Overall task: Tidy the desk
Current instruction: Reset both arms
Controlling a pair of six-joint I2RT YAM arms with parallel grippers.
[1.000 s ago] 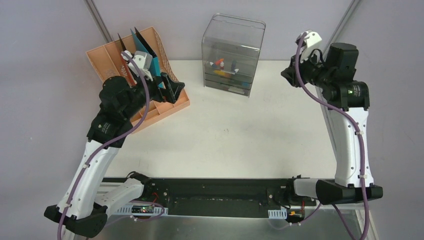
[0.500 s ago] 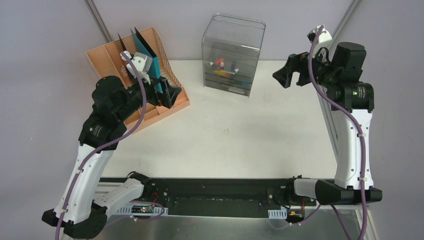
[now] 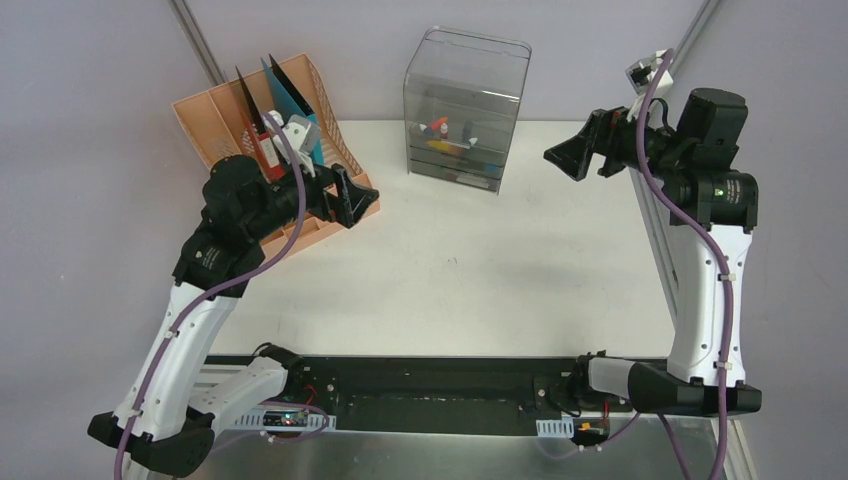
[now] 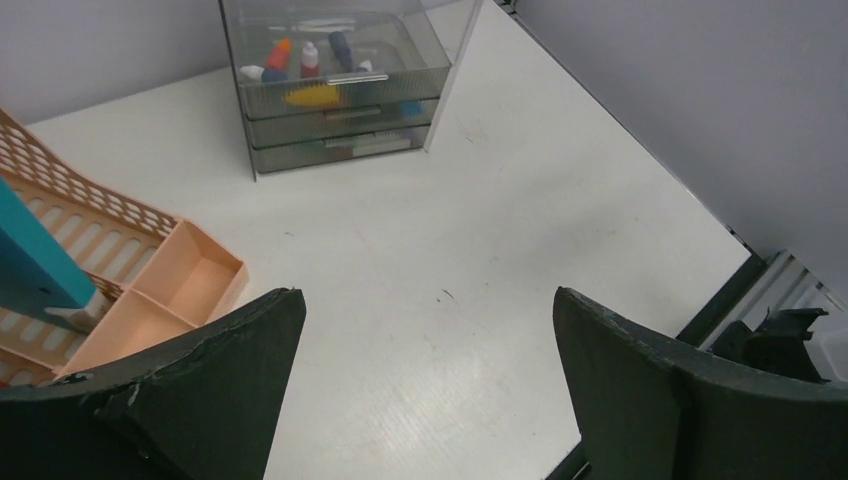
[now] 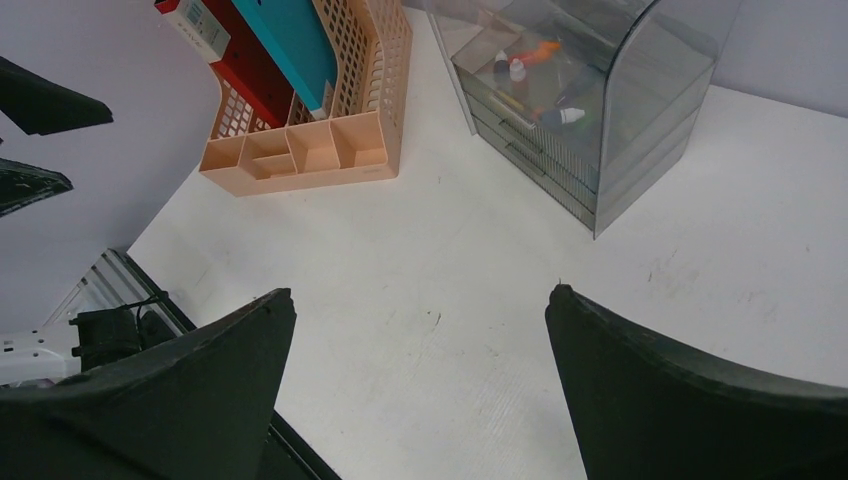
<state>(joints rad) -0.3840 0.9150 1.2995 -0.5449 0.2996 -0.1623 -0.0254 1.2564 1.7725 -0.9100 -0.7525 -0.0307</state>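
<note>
Only overhead: left pincer (image 3: 352, 197), right pincer (image 3: 580, 160) entire.

On the surface (image 3: 450, 270), the file rack (image 3: 205, 112) sits at the far left corner and the drawer box (image 3: 465, 95) at the far middle, well apart. Folders (image 3: 285, 92) stand upright in the rack's rear slots, behind its small compartments (image 5: 310, 148). Small items (image 3: 448, 130) lie in the box's top drawer. The left arm (image 3: 235, 215) reaches over the rack's near right corner; the right arm (image 3: 700, 250) rises along the right edge, its jaws to the right of the box.
</note>
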